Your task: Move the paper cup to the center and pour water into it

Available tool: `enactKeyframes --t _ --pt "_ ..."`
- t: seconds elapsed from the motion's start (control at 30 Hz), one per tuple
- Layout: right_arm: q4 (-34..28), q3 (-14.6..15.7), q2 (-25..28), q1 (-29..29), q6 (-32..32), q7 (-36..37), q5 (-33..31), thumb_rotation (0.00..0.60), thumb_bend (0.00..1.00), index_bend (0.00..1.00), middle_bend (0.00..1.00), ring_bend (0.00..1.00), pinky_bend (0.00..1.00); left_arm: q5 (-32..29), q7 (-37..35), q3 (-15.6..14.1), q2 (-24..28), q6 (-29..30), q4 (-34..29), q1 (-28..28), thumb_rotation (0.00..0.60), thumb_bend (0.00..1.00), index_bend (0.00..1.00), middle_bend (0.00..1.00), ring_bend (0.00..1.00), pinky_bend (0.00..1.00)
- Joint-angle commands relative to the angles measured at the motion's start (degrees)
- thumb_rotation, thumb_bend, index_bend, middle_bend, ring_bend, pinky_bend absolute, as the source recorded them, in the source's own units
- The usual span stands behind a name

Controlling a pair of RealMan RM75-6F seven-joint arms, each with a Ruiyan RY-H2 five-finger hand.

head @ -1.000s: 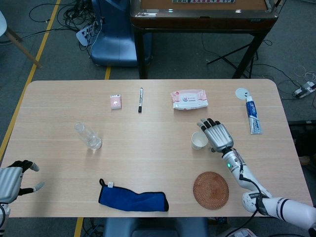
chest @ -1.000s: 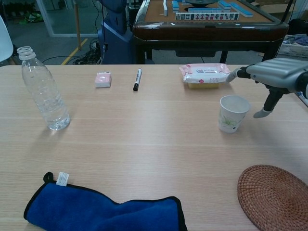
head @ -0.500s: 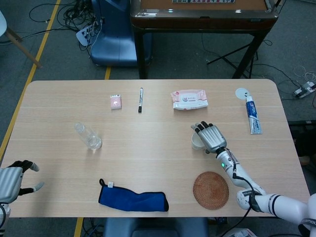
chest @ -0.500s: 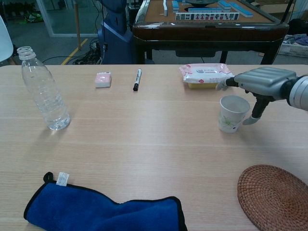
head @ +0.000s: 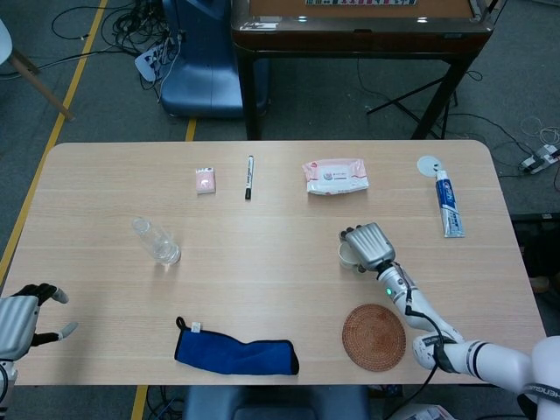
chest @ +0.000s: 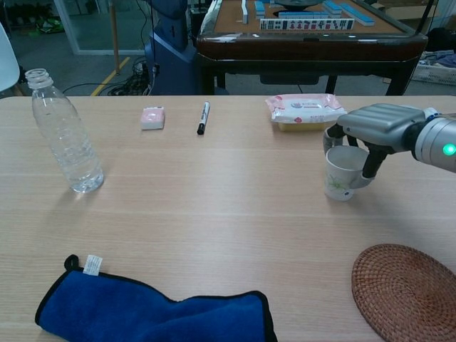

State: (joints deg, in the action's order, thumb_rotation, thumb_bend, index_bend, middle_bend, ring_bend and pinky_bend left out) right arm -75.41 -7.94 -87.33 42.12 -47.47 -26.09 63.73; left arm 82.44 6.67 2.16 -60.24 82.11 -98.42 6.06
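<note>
- Paper cup (chest: 342, 174) stands upright on the tabletop (head: 262, 262), right of the middle, with its mouth open upward and a small green print on its side.
- Right hand (chest: 377, 128) sits over and around the cup. Its fingers (chest: 371, 160) curl down around the rim: the thumb presses the near-right wall, and the other fingertips hook over the far side. The cup is gripped but rests on the wood.
- In the head view the right hand (head: 367, 246) covers most of the cup (head: 347, 255); only a sliver of rim shows at its left edge.
- A green light glows on the right wrist.
- Left hand (head: 19, 320) is at the near-left corner of the tabletop, well apart from everything. It holds nothing, and its dark fingers are apart.
- Water bottle (chest: 65, 134) stands upright on the left side with its cap off. It is clear, and I cannot tell the water level. It is well apart from the cup.
- Blue cloth (chest: 153, 309) lies crumpled along the near edge, near the middle, with a white tag at its left end.
- Round woven coaster (chest: 406, 291) lies near the right front, just nearer the camera than the cup and not touching it.
- Along the far side, from left to right: a small pink packet (head: 205, 180), a black pen (head: 249, 176), a pack of wipes (head: 335, 175), and a toothpaste tube (head: 448, 205) with a white disc (head: 429, 164) at its far end.
</note>
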Motion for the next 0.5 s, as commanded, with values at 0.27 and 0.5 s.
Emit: enactKeyframes --t 0.27,0.5 --pt "-1.3 -1.6 -1.1 2.7 0.0 -1.7 -0.8 0.6 0.11 0.44 0.46 0.49 0.6 0.5 -0.2 -0.1 0.0 0.1 0.2 0.0 0.6 0.07 0.51 0.47 0.39 0.59" --pt "-2.2 -4.0 -3.2 7.5 2.2 -6.4 -5.4 0.6 0.11 0.44 0.46 0.49 0.6 0.5 -0.8 0.0 0.2 -0.1 0.4 0.2 0.6 0.07 0.51 0.47 0.39 0.59"
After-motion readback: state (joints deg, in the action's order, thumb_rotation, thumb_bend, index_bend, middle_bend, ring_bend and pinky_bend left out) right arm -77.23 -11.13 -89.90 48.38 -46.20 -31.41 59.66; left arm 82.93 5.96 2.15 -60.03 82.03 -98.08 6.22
